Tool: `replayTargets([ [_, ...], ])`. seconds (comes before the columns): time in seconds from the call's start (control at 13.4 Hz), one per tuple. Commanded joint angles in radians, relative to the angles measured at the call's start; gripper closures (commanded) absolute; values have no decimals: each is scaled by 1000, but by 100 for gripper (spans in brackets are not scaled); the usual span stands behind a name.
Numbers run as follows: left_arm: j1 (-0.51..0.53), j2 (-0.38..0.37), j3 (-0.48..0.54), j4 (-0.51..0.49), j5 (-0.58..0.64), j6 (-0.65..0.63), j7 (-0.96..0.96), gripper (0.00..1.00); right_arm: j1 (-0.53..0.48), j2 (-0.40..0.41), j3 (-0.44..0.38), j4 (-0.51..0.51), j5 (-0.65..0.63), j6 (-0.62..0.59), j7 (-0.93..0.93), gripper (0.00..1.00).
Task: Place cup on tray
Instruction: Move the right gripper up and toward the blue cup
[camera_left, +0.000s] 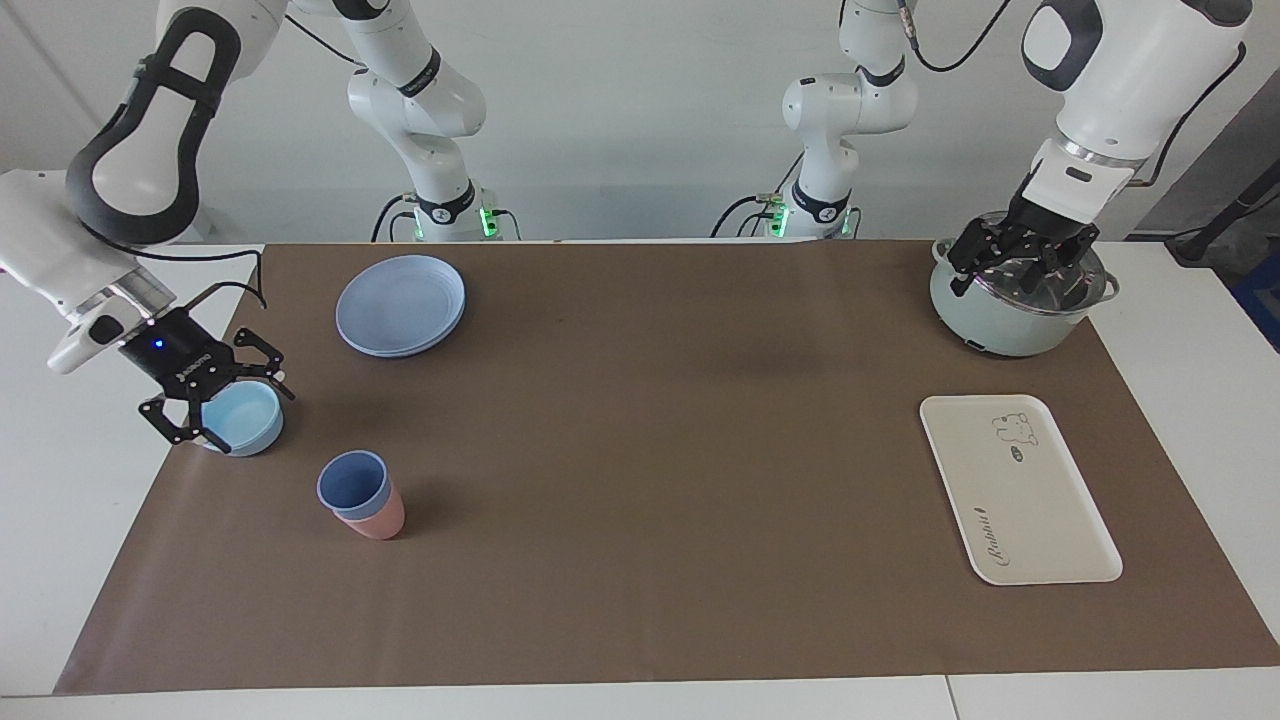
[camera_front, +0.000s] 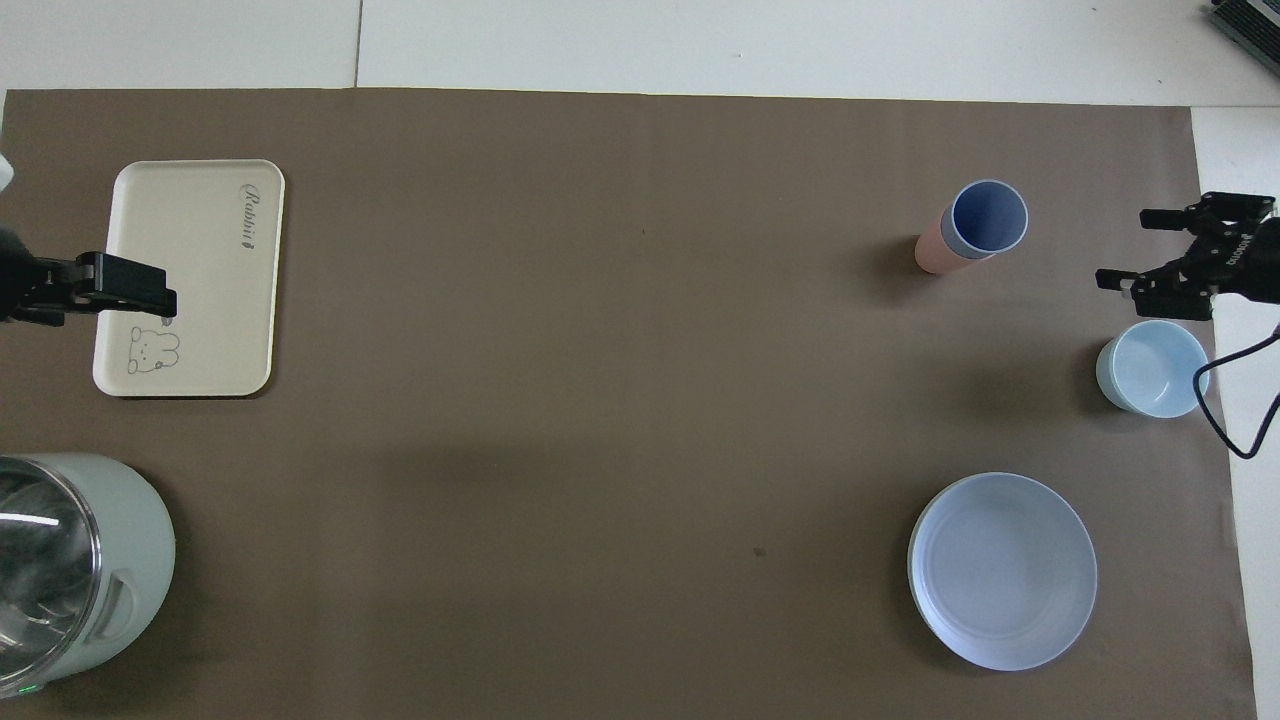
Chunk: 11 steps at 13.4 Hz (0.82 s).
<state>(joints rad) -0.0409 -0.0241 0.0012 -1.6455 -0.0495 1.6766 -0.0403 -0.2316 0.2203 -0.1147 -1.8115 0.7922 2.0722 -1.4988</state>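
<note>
Right pincer (camera_left: 222, 408) hangs well above the table, jaws spread wide and holding nothing, in the air by the light-blue bowl (camera_left: 240, 417); from the facing view it overlaps the bowl's rim, though the overhead view shows it off the bowl, toward the cup. No contact that I can make out.

The cup (camera_left: 352, 484), blue, stands upright, nested inside a pink cup (camera_left: 375, 522) of like size. The pair sits on the brown mat (camera_left: 640, 450), near the right pincer, farther from the robots than the bowl. Only the blue rim and upper wall stick out above the pink one, which is probably the part a grasp must take.

Tray (camera_left: 1016, 487) lies flat and bare toward the left arm's end of the bench (camera_left: 60, 480), well apart from the cup. Printed side up, nothing on it.

Left pincer (camera_left: 1022, 262) hovers over the tray, jaws open, empty. That arm waits.

Stack of round blue plates (camera_left: 401, 304) sits nearer the robots than the bowl, out of the way.

Judgement: reach stage, cup not yet taken. The wide jaws suit straddling the cup's rim. Risk: the pink cup may lift along with the blue one if they are wedged tight.
</note>
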Motion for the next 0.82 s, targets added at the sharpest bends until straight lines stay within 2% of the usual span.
replayTargets([
  [0.0,9,-30,-3,-30,-12,3,2,0,-23,37,7,3,118,14,-119,0],
  [0.22,9,-30,-3,-30,-12,2,3,0,-15,69,10,-3,163,46,-193,0],
  [0.45,9,-30,-3,-30,-12,3,2,0,-41,141,9,-17,349,5,-400,0],
  [0.75,9,-30,-3,-30,-12,2,3,0,-44,160,9,-37,383,-12,-451,0],
])
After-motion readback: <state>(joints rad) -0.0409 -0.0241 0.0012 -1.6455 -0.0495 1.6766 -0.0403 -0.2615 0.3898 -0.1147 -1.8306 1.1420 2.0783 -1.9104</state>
